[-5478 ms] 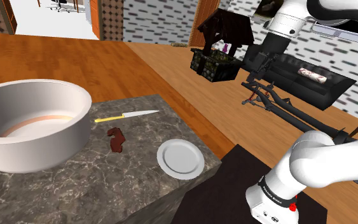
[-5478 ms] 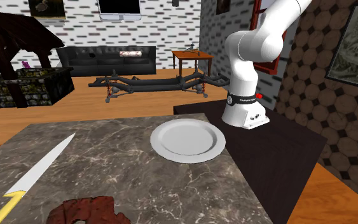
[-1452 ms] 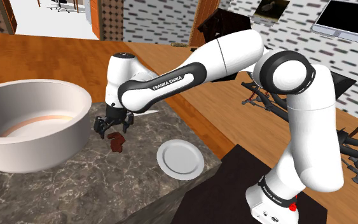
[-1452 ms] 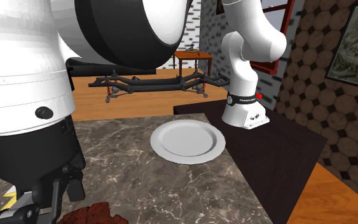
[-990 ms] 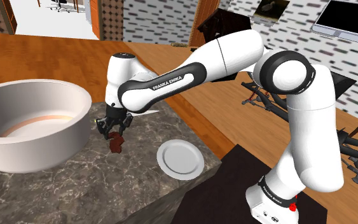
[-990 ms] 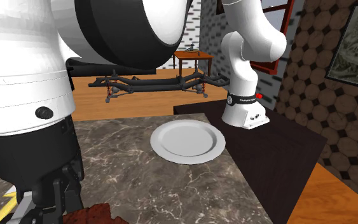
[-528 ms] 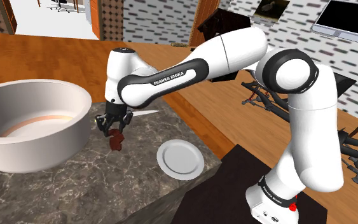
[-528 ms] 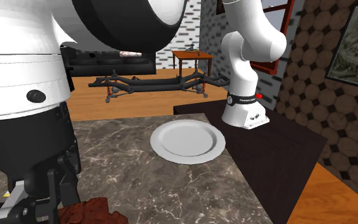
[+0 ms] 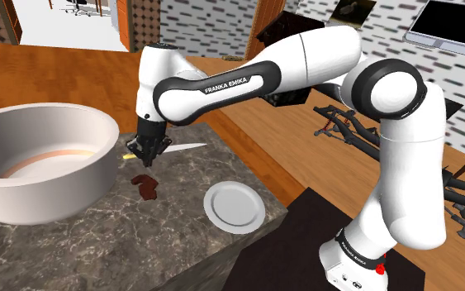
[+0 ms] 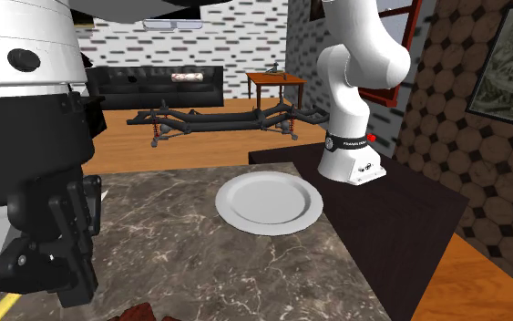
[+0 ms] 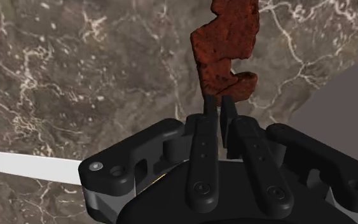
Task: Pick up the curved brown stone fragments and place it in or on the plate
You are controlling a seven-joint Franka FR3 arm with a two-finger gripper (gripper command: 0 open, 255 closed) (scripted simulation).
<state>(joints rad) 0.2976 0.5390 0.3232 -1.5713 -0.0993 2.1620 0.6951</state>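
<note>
The marble table carries a big white bowl, a white plate and a knife. The brown stone lies on the table between bowl and plate. The gripper hangs just above the stone, not touching it. Its fingers are almost together, with nothing between them.

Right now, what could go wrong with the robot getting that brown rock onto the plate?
1. The gripper looks shut with nothing in it, above the brown stone lying on the table; it might go to the plate empty.
2. Reaching down for it, it could bump the knife close by.
</note>
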